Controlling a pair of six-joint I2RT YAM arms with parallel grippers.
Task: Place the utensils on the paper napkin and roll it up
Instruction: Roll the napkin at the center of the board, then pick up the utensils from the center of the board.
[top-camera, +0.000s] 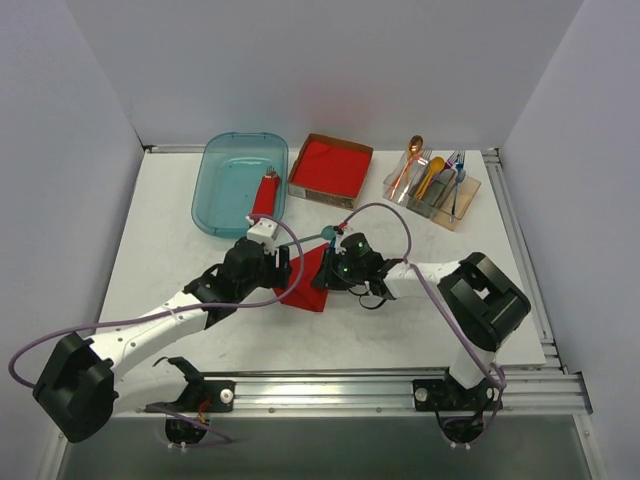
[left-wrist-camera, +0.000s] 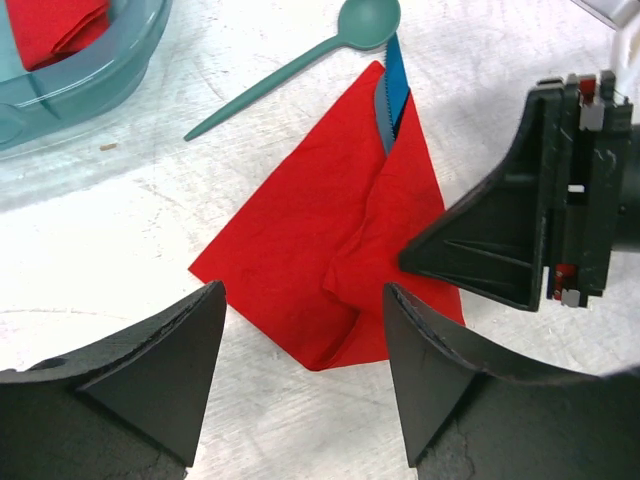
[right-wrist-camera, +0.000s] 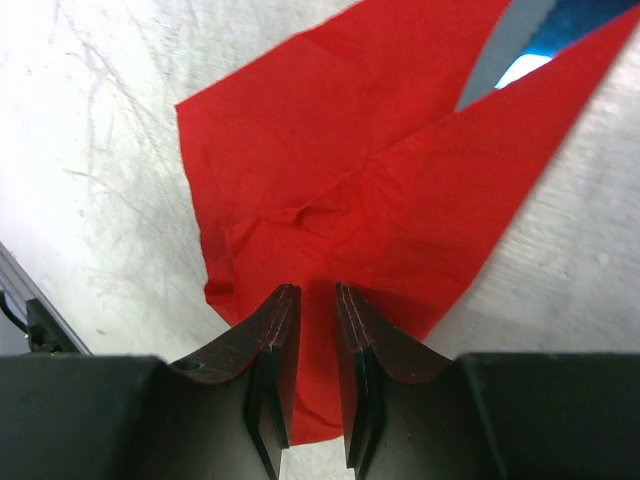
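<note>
The paper napkin (left-wrist-camera: 290, 250) is lying mid-table (left-wrist-camera: 100, 230), partly folded over the blue knife (left-wrist-camera: 393, 90), while the teal spoon (left-wrist-camera: 300, 60) is sitting just off its far corner. The left gripper (left-wrist-camera: 302, 295) is hovering released. The right gripper (right-wrist-camera: 315, 300) is nearly closed at the napkin's edge, grasp unclear. Rolling seems to be barely beginning.

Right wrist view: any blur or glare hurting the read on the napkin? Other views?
Right wrist: paper napkin is sharp, creases readable; a blown-out white glint sits on the blue piece top right; the right tool is dark, little detail. Left wrist: napkin and teal spoon crisp, left tool near-black and soft. Top external: even light, faint shadows, no strong glare.
</note>
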